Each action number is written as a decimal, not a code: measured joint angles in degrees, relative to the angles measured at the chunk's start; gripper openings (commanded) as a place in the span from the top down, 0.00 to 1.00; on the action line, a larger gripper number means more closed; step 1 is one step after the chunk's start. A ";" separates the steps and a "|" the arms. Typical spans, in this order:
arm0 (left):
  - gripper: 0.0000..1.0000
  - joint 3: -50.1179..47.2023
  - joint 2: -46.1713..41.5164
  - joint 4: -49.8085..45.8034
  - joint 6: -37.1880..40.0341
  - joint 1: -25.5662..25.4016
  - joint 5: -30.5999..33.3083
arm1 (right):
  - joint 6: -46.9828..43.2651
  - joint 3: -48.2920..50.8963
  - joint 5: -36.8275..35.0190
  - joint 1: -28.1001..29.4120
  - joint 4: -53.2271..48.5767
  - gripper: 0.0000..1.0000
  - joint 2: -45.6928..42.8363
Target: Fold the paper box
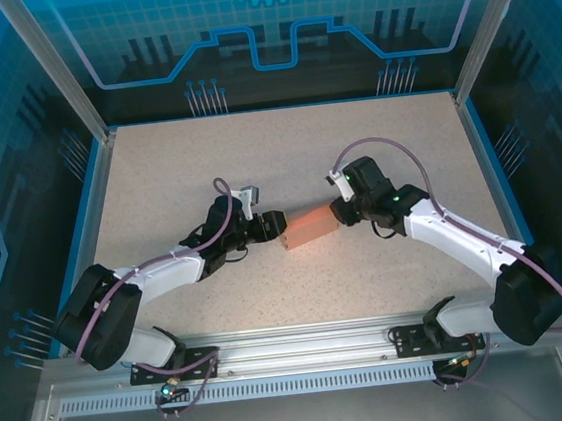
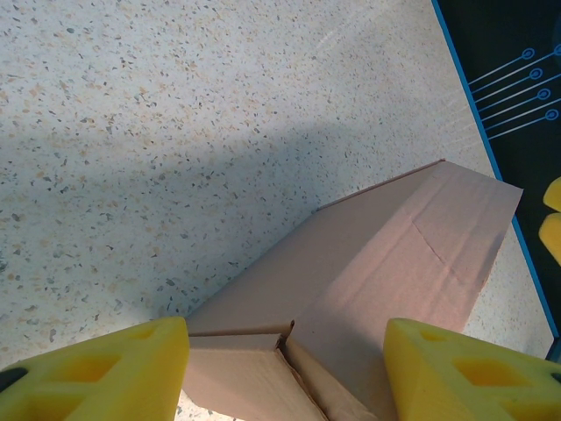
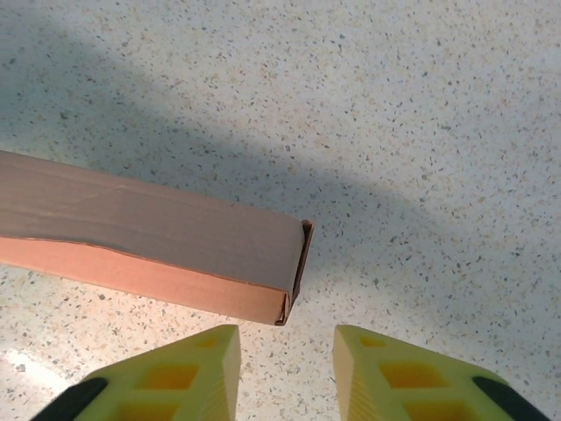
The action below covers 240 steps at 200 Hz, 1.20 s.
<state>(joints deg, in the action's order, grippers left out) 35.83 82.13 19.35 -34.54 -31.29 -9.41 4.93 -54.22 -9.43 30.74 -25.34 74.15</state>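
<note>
The paper box [image 1: 309, 228] is a salmon-pink, folded long rectangular box lying near the table's middle. My left gripper [image 1: 272, 228] is part open at its left end. In the left wrist view the box [image 2: 394, 254] fills the gap between the yellow fingers [image 2: 105, 373], with a tucked end flap showing, and the gripper [image 2: 287, 377] sits over that end. My right gripper [image 1: 340, 214] stands at the box's right end. In the right wrist view its jaws [image 3: 287, 373] are open with bare table between them, and the box's closed end [image 3: 158, 237] lies just ahead, untouched.
The speckled beige table [image 1: 285, 150] is bordered by a blue rim and metal posts [image 1: 89, 110]. A metal rail [image 1: 307, 359] with both arm bases runs along the near edge. The table's blue edge [image 2: 491, 149] shows past the box in the left wrist view.
</note>
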 measured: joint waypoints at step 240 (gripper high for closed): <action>0.38 0.44 0.13 -1.07 0.20 -0.61 0.55 | 1.53 -3.04 21.94 -11.41 4.24 0.53 10.71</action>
<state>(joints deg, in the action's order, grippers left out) 36.27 82.26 18.28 -34.35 -31.90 -8.86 6.46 -57.25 12.51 19.33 -21.10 84.86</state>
